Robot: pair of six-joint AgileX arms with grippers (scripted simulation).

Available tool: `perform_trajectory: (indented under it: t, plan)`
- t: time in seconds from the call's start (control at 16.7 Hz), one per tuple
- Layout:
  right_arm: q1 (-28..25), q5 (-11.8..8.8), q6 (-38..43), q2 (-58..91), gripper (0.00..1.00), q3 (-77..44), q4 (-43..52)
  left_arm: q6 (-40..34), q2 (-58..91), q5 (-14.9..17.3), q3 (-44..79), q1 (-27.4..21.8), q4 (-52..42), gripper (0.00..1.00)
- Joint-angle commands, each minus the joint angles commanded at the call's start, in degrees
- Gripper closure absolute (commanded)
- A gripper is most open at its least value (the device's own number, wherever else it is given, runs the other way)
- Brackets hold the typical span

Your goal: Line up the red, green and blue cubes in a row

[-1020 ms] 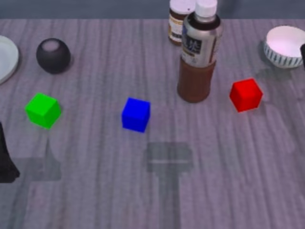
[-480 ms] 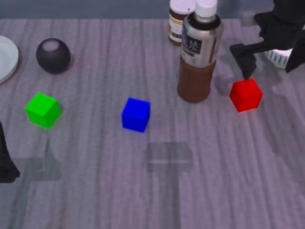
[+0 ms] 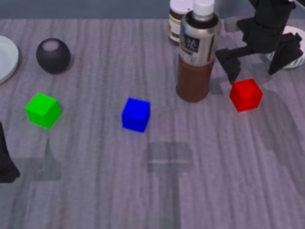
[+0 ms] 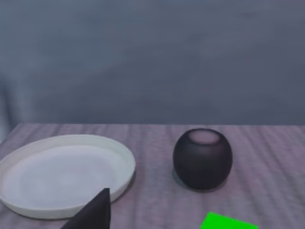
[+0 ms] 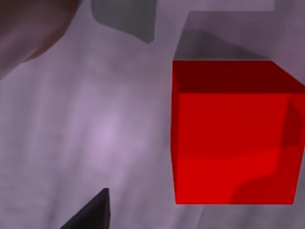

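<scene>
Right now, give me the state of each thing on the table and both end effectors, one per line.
red cube: flat on the table, not gripped
right end effector: open, above the red cube's far side
blue cube: on the table, free
green cube: on the table, free
brown bottle: upright, capped
white bowl: upright, partly hidden by the right arm
left end effector: parked at the table's left edge

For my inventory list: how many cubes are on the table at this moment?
3. The green cube lies near the table's left side, the blue cube near the middle, and the red cube at the right, beside the brown bottle. No cube appears hidden.
</scene>
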State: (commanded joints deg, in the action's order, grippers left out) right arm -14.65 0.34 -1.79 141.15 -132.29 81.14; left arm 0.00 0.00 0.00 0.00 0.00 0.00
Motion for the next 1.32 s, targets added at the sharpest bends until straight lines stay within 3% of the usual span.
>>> perform_trajectory:
  t: [0.3,0.66,0.96,1.32]
  plan:
    - [0.1,0.0,-0.1,0.1,0.0,2.4,-2.4,0.0,0.0,0.0,0.0,0.0,0.0,0.0]
    - [-0.1,0.0,0.1,1.9,0.0,14.7,-16.9,0.0,0.0,0.0,0.0,0.0,0.0,0.0]
    - [-0.1,0.0,0.1,2.3,0.0,16.4,-18.6,0.0,0.0,0.0,0.0,0.0,0.0,0.0]
    - [-0.1,0.0,0.1,2.3,0.45,16.4,-18.6,0.0,0.0,0.0,0.0,0.0,0.0,0.0]
